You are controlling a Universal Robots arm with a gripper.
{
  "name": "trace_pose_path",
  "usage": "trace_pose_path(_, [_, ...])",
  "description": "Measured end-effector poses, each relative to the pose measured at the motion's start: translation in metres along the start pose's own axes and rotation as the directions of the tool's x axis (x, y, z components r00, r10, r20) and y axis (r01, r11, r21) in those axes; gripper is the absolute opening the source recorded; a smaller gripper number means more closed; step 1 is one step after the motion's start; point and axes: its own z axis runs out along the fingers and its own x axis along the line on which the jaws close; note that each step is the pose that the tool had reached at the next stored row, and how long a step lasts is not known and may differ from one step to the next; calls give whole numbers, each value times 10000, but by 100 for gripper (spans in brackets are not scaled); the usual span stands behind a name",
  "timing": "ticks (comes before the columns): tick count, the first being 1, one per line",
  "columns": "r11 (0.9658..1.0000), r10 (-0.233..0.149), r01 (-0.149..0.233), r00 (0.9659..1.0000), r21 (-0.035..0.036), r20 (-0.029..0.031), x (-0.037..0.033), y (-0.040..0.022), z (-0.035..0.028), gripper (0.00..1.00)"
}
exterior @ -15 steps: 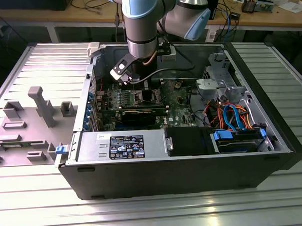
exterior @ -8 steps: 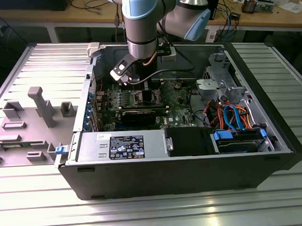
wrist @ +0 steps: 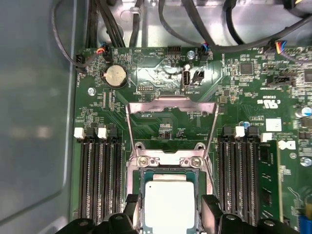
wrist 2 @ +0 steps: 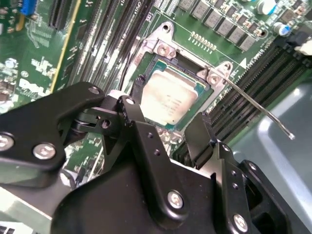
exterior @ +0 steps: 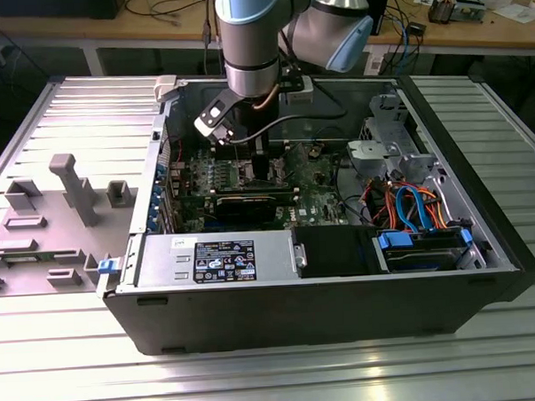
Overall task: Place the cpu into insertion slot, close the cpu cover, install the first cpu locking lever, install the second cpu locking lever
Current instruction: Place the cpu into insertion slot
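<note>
The cpu [wrist: 168, 204] lies flat in the insertion slot [wrist: 168, 173] on the green board, its silver-grey top showing in both wrist views [wrist 2: 168, 100]. My gripper [wrist: 170, 207] hangs just over it, open, with one black finger on each side of the chip and a small gap to each. The cpu cover [wrist: 170, 104] stands swung back from the socket, its window open. A thin locking lever [wrist 2: 258, 109] sticks up and away from the socket's corner. In the exterior view the gripper [exterior: 259, 170] reaches down into the open computer case.
Long black memory slots [wrist: 100, 180] flank the socket on both sides [wrist: 239, 175]. Cables [wrist: 112, 24] run above the board. The case holds a black graphics card [exterior: 245, 204], a power supply [exterior: 221, 258] and a drive cage [exterior: 390, 151]. A grey fixture [exterior: 71, 187] stands at the exterior view's left.
</note>
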Motion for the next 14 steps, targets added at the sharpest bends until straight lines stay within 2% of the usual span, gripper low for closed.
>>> trace_pose_path(2, [10000, 0, 0, 10000, 3, 1, 1, 4, -37, 62])
trace_pose_path(9, [10000, -1, 1, 10000, 6, 1, 0, 7, -38, 17])
trace_pose_path(10, [10000, 0, 0, 10000, 7, 1, 0, 7, -38, 17])
trace_pose_path(11, [10000, -1, 1, 10000, 7, 1, 0, 7, -38, 11])
trace_pose_path(14, [10000, 0, 0, 10000, 8, 1, 0, 8, -38, 11])
